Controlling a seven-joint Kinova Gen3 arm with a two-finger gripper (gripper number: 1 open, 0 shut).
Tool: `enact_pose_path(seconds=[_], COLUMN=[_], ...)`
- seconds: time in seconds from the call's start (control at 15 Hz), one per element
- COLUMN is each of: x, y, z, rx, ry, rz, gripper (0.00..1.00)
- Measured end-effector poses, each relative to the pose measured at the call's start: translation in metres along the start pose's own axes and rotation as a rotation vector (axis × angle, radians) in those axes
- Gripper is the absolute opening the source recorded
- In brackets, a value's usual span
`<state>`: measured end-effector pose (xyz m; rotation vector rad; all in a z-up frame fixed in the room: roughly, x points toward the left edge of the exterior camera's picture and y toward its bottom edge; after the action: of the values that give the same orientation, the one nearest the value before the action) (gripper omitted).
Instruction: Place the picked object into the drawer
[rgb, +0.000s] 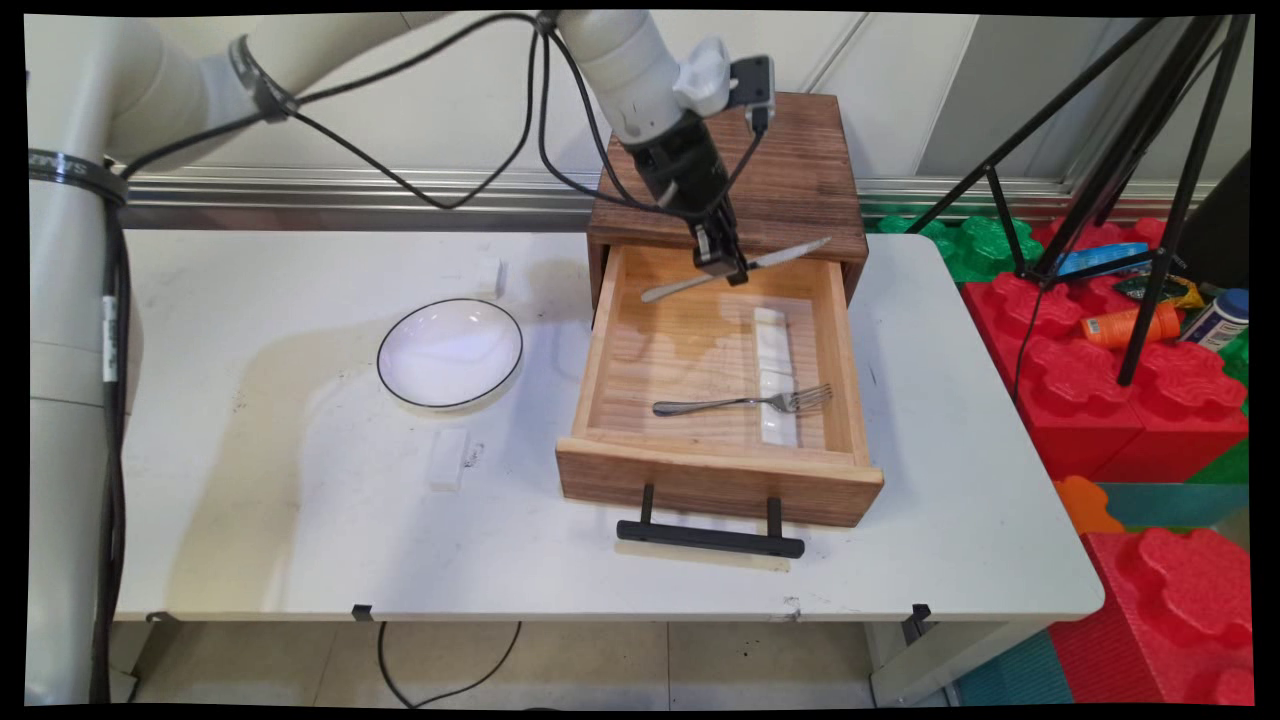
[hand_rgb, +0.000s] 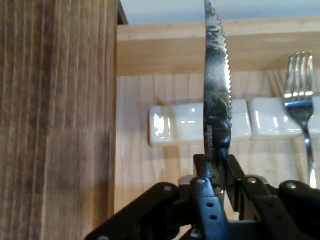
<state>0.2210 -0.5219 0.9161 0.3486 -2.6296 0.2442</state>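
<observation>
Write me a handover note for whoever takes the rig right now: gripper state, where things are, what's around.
Gripper: shut on the knife, clamped near its middle, held above the back of the open drawer. In the hand view the serrated blade stands between the fingers.
Drawer: pulled out of the dark wooden cabinet. Inside lie a fork and a white cutlery rest; the fork's neck lies across the rest.
Table: a white plate with a dark rim sits left of the drawer, with one small white block in front of it and another behind it.
</observation>
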Motion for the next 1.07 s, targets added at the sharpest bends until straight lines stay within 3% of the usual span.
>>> enact_pose_path(seconds=[0.53, 1.07], x=[-0.019, -0.03], y=[-0.008, -0.01], z=[0.057, 0.091], rx=[-0.033, -0.055], ry=[-0.021, -0.033], rz=[-0.028, -0.051], gripper=[0.0, 0.0])
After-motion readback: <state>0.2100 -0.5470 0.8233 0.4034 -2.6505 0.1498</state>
